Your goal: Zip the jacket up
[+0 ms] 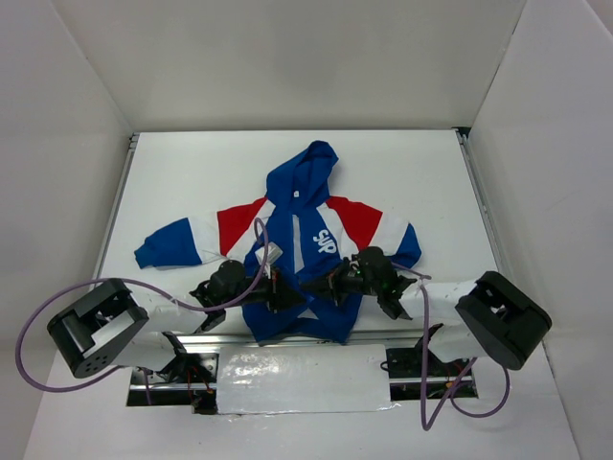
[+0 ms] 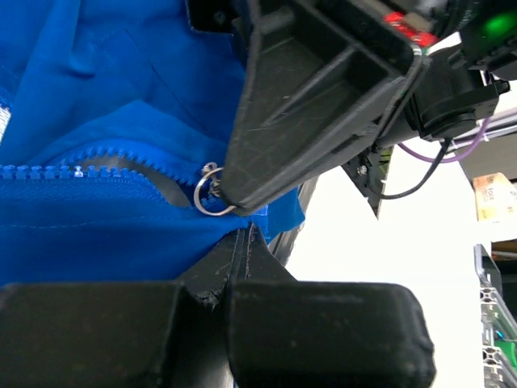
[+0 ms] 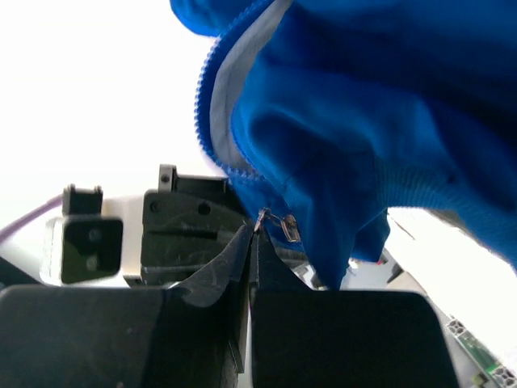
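Observation:
The jacket (image 1: pixel 306 240) lies flat on the table with its hood at the far side: blue body, red shoulders, white stripes. Both grippers meet at its lower front. My left gripper (image 1: pixel 281 291) is shut on the blue fabric at the jacket's bottom edge (image 2: pixel 161 242), just below the zipper's lower end. My right gripper (image 1: pixel 322 285) is shut on the metal ring of the zipper pull (image 3: pixel 260 218), with the slider (image 3: pixel 289 229) beside its tips. In the left wrist view the ring (image 2: pixel 210 192) sits at the tip of the right gripper. Zipper teeth (image 2: pixel 73 170) run left, open above the slider.
White walls enclose the table on three sides. The arm bases and a shiny plate (image 1: pixel 302 379) sit at the near edge. A purple cable (image 1: pixel 244 287) loops over the left arm. The jacket's right sleeve (image 1: pixel 172 244) stretches out to the left.

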### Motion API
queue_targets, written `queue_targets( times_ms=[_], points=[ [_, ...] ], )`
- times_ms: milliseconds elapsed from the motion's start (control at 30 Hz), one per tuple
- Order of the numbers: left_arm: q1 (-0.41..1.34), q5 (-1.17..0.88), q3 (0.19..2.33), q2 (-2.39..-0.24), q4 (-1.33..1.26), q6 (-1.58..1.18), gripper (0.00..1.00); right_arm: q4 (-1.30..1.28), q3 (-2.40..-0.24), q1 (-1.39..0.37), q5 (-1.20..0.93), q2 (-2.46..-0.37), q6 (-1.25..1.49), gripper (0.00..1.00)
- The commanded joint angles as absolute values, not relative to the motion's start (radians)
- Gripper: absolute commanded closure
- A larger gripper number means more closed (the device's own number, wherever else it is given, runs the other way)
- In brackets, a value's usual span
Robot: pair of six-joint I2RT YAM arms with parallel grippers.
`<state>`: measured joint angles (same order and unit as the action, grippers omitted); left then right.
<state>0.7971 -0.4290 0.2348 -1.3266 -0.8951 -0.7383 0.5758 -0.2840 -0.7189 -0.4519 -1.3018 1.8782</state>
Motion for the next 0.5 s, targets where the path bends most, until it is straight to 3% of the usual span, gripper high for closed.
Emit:
queue_targets(
  times_ms=[0, 133, 333, 467],
  points=[
    [0.854, -0.563, 0.238, -1.307, -0.871, -0.709, 1.0, 0.801, -0.33, -0.667, -0.36, -1.347, 1.927, 1.0],
    [0.862, -0.566, 0.232, -1.275, -0.851, -0.703, 1.0, 0.819, -0.337, -0.663, -0.344, -1.39, 1.939, 1.0],
    [0.885, -0.604, 0.216, -1.238, -0.862, -0.703, 1.0, 1.156, -0.328, -0.63, -0.419, -1.54, 2.072, 1.0],
    [0.897, -0.566, 0.213, -1.198, -0.79, -0.681, 1.0, 1.102, -0.353, -0.629, -0.437, -1.526, 2.085, 1.0]
  ],
)
